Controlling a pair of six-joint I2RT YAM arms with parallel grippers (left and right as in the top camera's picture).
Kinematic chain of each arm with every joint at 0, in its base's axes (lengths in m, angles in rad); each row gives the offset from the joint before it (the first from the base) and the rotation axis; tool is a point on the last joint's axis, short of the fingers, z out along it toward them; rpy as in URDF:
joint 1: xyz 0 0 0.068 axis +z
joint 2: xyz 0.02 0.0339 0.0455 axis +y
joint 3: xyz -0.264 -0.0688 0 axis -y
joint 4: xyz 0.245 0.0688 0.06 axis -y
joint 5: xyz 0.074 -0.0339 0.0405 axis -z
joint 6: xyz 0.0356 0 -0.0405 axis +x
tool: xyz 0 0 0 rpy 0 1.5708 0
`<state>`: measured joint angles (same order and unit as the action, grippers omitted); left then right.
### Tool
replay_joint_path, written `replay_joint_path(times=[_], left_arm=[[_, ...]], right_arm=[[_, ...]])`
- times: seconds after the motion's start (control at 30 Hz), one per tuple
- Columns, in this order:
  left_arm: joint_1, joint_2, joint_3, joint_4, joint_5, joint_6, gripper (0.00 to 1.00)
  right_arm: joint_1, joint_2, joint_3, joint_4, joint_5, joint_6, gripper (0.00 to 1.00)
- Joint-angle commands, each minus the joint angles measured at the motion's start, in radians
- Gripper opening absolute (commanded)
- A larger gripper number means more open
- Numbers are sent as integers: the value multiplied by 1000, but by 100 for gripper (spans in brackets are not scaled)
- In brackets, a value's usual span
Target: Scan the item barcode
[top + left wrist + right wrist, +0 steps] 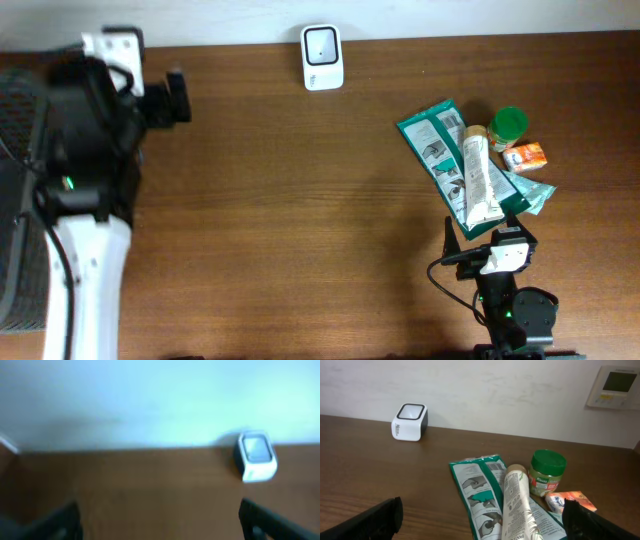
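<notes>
Tube point(481, 180) lies front-to-back atop green packet point(435, 145), cap toward wall point(470, 390); left pincer point(160, 520), right pincer point(482, 517) wide, empty.

Overhead looks straight down on the table point(300, 200). My two wrist cameras face the far edge from left and right; all three share the scanner point(322, 57).

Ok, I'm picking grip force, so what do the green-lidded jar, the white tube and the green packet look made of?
Green-lidded jar: rigid, glass or hard plastic, can't tell which; smooth green lid. White tube: probably soft plastic, with a printed satin skin. Green packet: thin printed film or paper, lying flat, slightly shiny.
</notes>
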<state>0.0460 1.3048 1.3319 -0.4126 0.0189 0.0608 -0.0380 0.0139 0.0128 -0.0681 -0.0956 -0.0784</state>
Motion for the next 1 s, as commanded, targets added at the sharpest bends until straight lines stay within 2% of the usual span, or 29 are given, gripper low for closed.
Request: replay_joint_path(times=[0.0, 0.1, 0.23, 0.43, 0.67, 0.97], left_arm=[[0, -190, -261, 159, 45, 24, 99], [0, -337, -476, 333, 45, 34, 99], [0, -549, -791, 565, 45, 119, 99], [0, -823, -1125, 697, 43, 227, 99], [0, -1042, -1320, 699, -1, 232, 99], [0, -1199, -1324, 456, -19, 233, 99]], right_arm=[[-1, -11, -7, -4, 2, 8, 98], [-1, -11, -7, -3, 2, 8, 98], [-1, -11, -7, -3, 2, 8, 99], [-1, -11, -7, -3, 2, 8, 98], [-1, -11, -7, -4, 2, 8, 98], [-1, -11, -7, -4, 2, 8, 98]])
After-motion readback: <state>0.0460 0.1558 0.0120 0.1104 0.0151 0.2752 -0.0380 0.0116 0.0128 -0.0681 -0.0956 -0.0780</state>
